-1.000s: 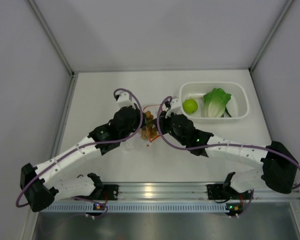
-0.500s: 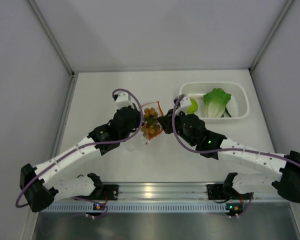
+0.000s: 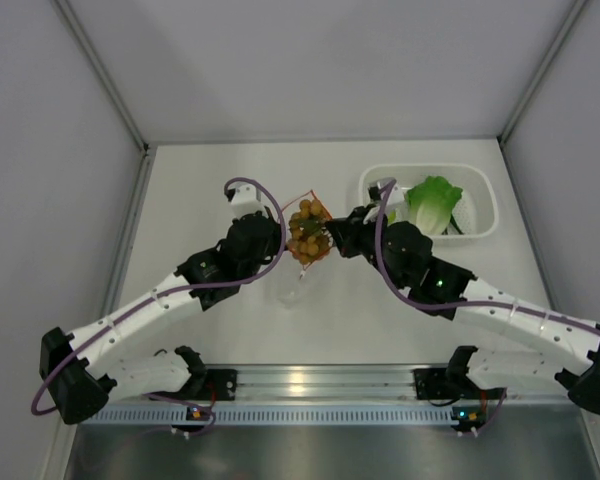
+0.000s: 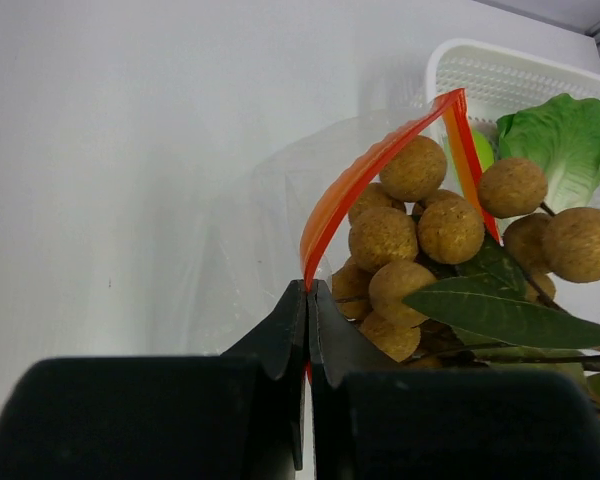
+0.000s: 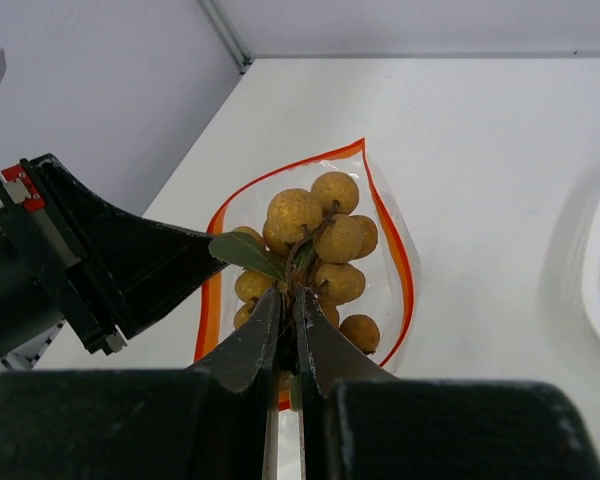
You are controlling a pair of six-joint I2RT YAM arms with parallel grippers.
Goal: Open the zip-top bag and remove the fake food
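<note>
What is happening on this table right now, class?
The left fingers pinch the zip-top bag by its orange-red strip, holding its mouth open. The right fingers grip the stem of the brown cluster at that mouth. The lettuce and the lime-green fruit lie in the white basket.

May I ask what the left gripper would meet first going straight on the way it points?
The zip-top bag, which the left gripper pinches by its strip; just beyond, probably, the brown cluster held by the right gripper. Depth is unclear.
</note>
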